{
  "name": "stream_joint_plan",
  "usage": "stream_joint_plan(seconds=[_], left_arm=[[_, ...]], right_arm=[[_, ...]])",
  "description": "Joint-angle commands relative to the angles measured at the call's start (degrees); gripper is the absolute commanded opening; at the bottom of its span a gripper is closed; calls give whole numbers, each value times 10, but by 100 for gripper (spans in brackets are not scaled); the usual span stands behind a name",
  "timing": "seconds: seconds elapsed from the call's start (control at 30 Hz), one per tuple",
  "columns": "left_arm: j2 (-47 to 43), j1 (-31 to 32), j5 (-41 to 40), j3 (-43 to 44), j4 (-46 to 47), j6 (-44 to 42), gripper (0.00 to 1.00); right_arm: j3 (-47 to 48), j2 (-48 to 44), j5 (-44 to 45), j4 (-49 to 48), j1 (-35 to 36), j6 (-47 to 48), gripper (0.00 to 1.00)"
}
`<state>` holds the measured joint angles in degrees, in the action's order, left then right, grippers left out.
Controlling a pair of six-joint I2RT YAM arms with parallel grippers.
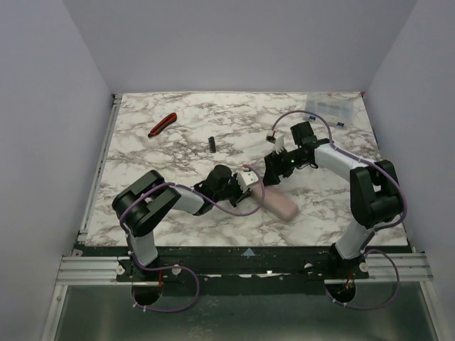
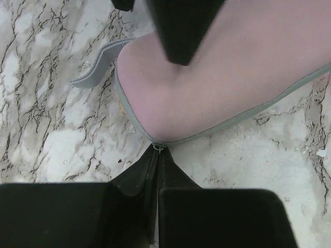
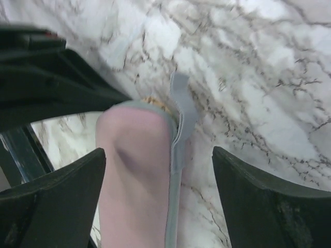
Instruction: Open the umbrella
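Note:
The umbrella (image 1: 279, 203), folded into a peach-pink bundle with grey edging, lies flat on the marble table (image 1: 178, 156) in front of the arms. My left gripper (image 1: 248, 182) is at its upper left end. In the left wrist view the left gripper (image 2: 156, 154) is shut on a small metal ring at the grey edge of the umbrella (image 2: 217, 77). My right gripper (image 1: 273, 172) hangs over the same end. In the right wrist view the right gripper (image 3: 159, 155) is open and straddles the umbrella (image 3: 134, 181). A grey strap (image 3: 181, 116) hangs loose beside it.
A red-and-black hand tool (image 1: 163, 124) lies at the back left. A small black piece (image 1: 211, 143) lies mid-table. A clear plastic bag (image 1: 330, 108) sits at the back right corner. Walls close in on three sides.

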<state>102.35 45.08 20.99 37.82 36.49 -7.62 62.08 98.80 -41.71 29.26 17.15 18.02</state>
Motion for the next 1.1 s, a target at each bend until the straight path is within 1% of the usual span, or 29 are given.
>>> stream_joint_plan(seconds=[0.0, 0.07, 0.27, 0.37, 0.53, 0.67, 0.73, 0.77, 0.8, 0.97, 1.07], left_arm=[[4, -3, 22, 7, 9, -8, 0], [4, -4, 22, 7, 10, -9, 0], [9, -5, 23, 14, 8, -3, 0], [13, -5, 23, 19, 7, -2, 0], [16, -5, 22, 26, 3, 0, 0], [16, -5, 19, 32, -1, 1, 0], [16, -5, 18, 34, -3, 1, 0], [15, -5, 19, 35, -4, 0, 0], [14, -4, 19, 35, -5, 0, 0], [4, 15, 10, 28, -12, -7, 0], [0, 36, 1, 20, -16, -9, 0]], right_arm=[[31, 35, 9, -77, -2, -99, 81], [40, 52, 10, -86, -1, -110, 77], [54, 83, 7, -91, 13, -115, 74], [59, 95, 32, -93, 24, -114, 71], [63, 115, 86, -98, 41, -120, 62], [64, 134, 106, -95, 41, -128, 45], [64, 140, 107, -96, 41, -132, 29], [63, 140, 111, -100, 40, -136, 14], [61, 140, 118, -105, 41, -141, 1], [43, 115, 179, -156, 41, -178, 0], [31, 99, 221, -191, 40, -222, 0]])
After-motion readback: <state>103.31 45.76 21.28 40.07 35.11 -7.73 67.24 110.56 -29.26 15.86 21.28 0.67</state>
